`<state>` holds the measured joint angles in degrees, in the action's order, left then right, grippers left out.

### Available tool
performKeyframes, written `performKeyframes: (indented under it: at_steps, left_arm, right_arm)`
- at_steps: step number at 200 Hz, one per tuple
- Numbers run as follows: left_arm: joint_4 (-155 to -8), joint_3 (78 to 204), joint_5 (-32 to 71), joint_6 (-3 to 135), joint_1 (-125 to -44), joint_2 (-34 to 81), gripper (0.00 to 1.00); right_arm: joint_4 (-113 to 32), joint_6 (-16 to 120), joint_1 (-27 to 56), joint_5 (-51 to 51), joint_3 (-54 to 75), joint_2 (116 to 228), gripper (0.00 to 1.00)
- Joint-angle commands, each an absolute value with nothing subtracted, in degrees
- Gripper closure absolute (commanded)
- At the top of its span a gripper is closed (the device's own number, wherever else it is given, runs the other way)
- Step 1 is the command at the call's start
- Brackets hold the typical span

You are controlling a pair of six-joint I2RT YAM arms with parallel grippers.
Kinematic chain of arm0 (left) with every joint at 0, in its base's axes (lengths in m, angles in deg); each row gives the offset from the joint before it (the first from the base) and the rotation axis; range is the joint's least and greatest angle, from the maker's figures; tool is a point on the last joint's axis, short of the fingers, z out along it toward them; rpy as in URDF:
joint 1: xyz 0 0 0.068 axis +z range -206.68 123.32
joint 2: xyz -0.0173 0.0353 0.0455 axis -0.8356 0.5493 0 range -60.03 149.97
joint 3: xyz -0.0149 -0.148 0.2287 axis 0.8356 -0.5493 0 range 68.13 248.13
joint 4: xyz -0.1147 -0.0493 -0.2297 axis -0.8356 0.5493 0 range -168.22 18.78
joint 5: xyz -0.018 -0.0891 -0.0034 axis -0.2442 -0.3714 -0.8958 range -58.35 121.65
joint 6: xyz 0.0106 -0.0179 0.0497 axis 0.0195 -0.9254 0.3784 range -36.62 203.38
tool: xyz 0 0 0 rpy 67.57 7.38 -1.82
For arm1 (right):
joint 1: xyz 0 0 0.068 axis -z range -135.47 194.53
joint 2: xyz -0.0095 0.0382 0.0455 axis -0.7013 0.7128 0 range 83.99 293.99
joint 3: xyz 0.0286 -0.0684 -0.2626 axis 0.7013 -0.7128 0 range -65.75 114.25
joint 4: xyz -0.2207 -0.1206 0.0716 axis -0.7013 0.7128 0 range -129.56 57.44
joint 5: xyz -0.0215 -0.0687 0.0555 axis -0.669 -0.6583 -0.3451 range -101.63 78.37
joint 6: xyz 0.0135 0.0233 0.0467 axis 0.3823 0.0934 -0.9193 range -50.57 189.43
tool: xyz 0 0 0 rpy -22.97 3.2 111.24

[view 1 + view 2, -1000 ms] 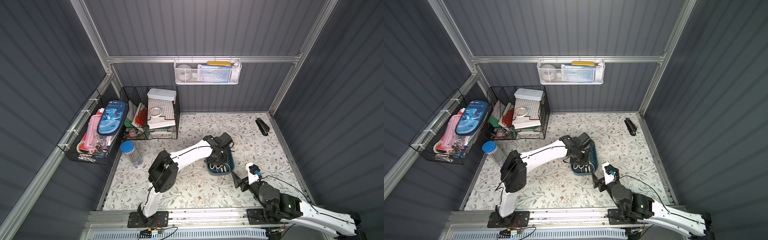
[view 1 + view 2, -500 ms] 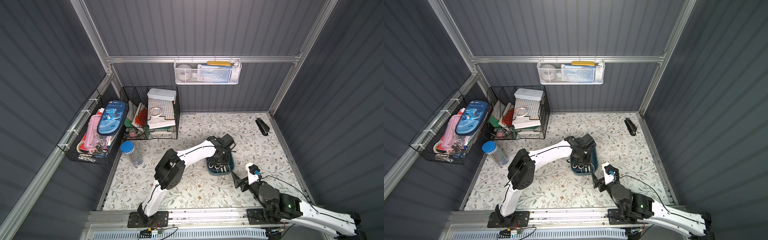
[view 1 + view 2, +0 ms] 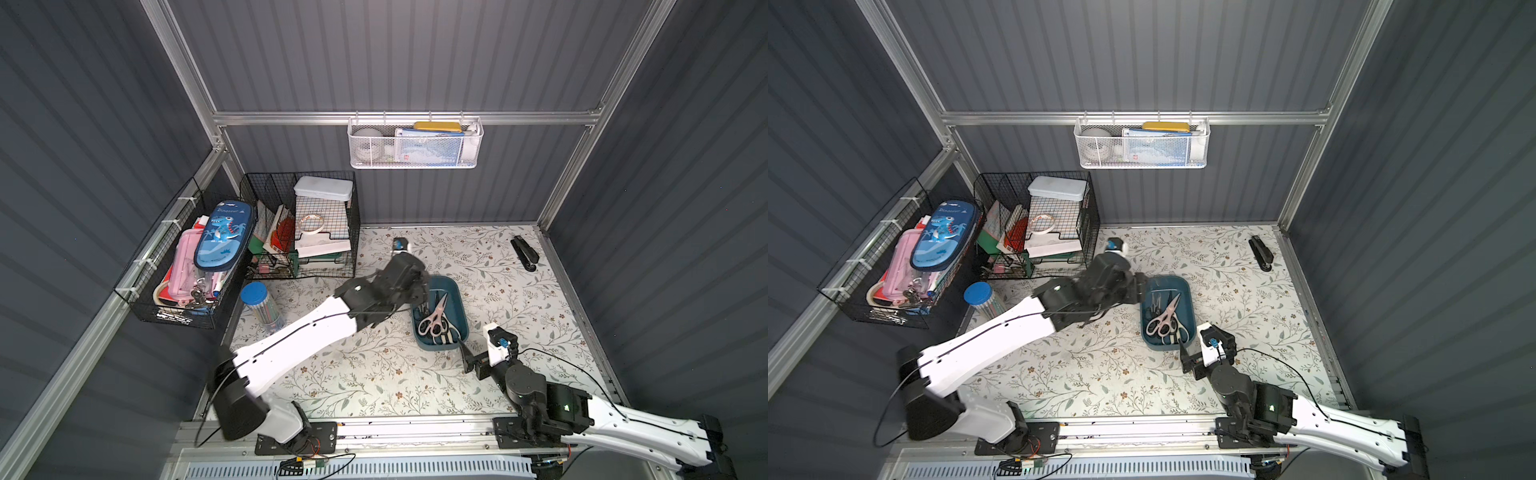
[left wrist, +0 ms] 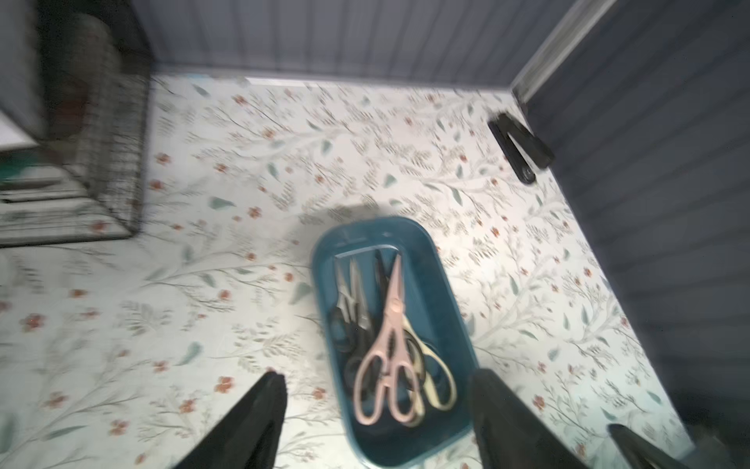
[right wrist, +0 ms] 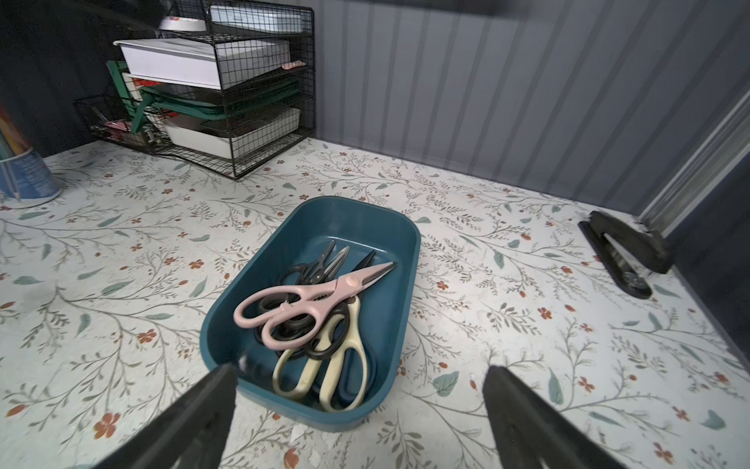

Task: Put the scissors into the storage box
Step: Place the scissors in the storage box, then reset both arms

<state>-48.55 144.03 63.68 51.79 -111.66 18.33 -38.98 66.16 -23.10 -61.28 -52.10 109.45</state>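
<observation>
The teal storage box (image 3: 456,291) (image 3: 1188,297) sits mid-table and holds several scissors. A pale pink pair (image 3: 434,318) (image 4: 389,325) (image 5: 308,294) lies on top of cream shears (image 5: 337,365) (image 4: 440,377) and black-handled pairs (image 5: 302,270) (image 4: 345,325). My left gripper (image 3: 419,291) (image 4: 379,375) hangs open high above the table to the left of the box with nothing between its fingers; its view is blurred. My right gripper (image 3: 486,353) (image 5: 360,370) is open and empty, low over the table at the box's near end.
A black stapler (image 3: 524,252) (image 5: 625,251) lies at the back right corner. Black wire baskets (image 3: 307,232) stand at the back left, with a blue-capped pencil tube (image 3: 262,305) in front. A white mesh basket (image 3: 415,143) hangs on the back wall.
My left gripper has opened and drawn back leftward from over the box. The pink scissors now lie free on the pile. The right arm has stayed put.
</observation>
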Motion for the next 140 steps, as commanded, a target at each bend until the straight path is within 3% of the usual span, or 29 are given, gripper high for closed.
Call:
performKeyframes:
  at_steps: [1,14,26,45,74,109,140]
  left_arm:
    - [-51.53,130.73,91.53,56.29,-111.04,11.82,0.01]
    - [-58.93,119.94,101.85,59.84,-110.30,5.89,0.00]
    - [-73.21,108.39,105.19,69.62,-108.99,0.70,0.01]
    - [-92.82,93.75,92.93,84.13,-102.88,-7.04,0.01]
    - [-103.52,82.53,86.71,83.27,-94.10,-12.04,0.01]
    - [-115.05,81.63,72.71,85.46,-85.39,1.63,0.01]
    - [-130.51,83.51,70.76,88.14,-81.43,15.63,0.01]
  right_arm:
    - [-50.31,74.75,-18.31,-64.08,-50.69,116.25,0.01]
    - [-50.01,72.96,-12.02,-66.28,-48.06,121.43,0.01]
    - [-48.09,69.71,-4.91,-63.81,-46.19,124.92,0.01]
    - [-47.83,63.63,6.91,-61.24,-45.71,127.76,0.01]
    - [-48.98,62.43,22.13,-50.24,-45.21,130.17,0.01]
    - [-62.34,63.36,33.76,-41.97,-50.09,138.24,0.01]
    - [-76.44,62.29,39.20,-33.72,-55.05,141.94,0.01]
